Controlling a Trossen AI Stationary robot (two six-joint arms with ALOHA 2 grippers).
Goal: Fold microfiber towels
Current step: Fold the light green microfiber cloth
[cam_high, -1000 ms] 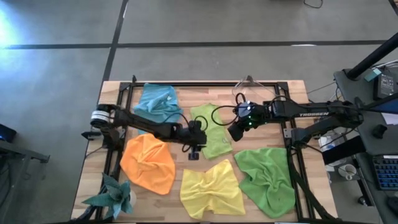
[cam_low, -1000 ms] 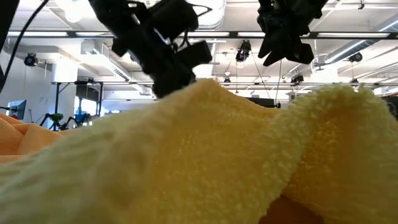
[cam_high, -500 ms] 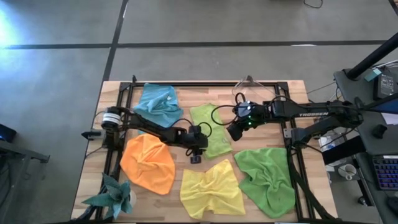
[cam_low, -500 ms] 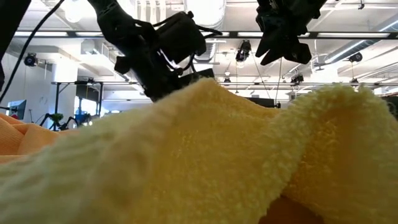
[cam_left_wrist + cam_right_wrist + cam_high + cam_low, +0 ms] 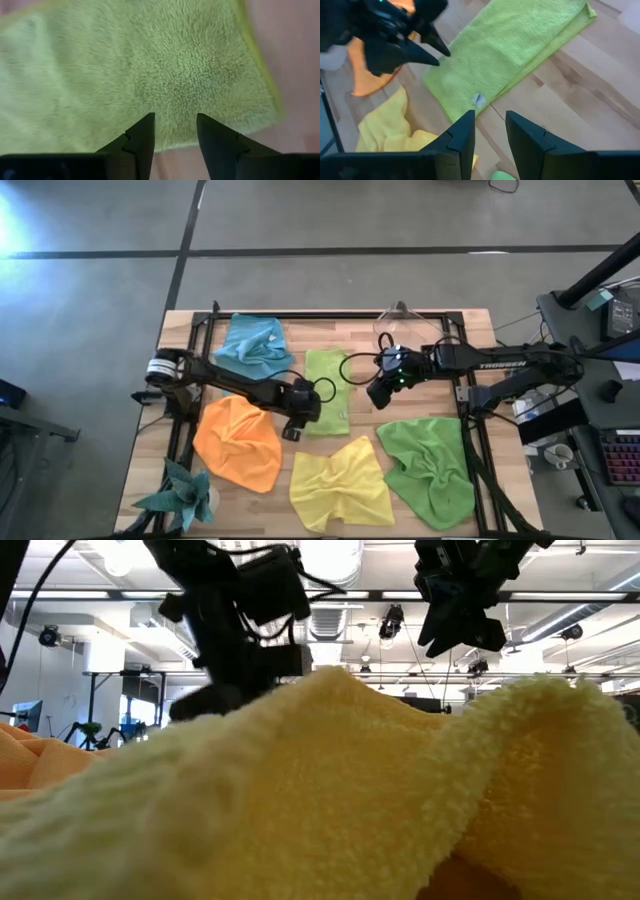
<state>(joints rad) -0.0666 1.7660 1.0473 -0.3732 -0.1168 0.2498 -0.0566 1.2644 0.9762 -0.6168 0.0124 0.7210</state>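
Wooden tabletop carries five towels. Left end effector, fingers parted and grasping nothing, hovers over the folded lime green towel at mid-table. Right end effector, also parted and empty, hangs just beside that towel's other edge.

White lettering is printed along the right arm in the high view, at about three o'clock from the table's middle; it appears to read "TROSSEN", though the letters are too small to be read with certainty. A small white tag is seen on the lime green towel; nothing on it can be read. No other text is legible.
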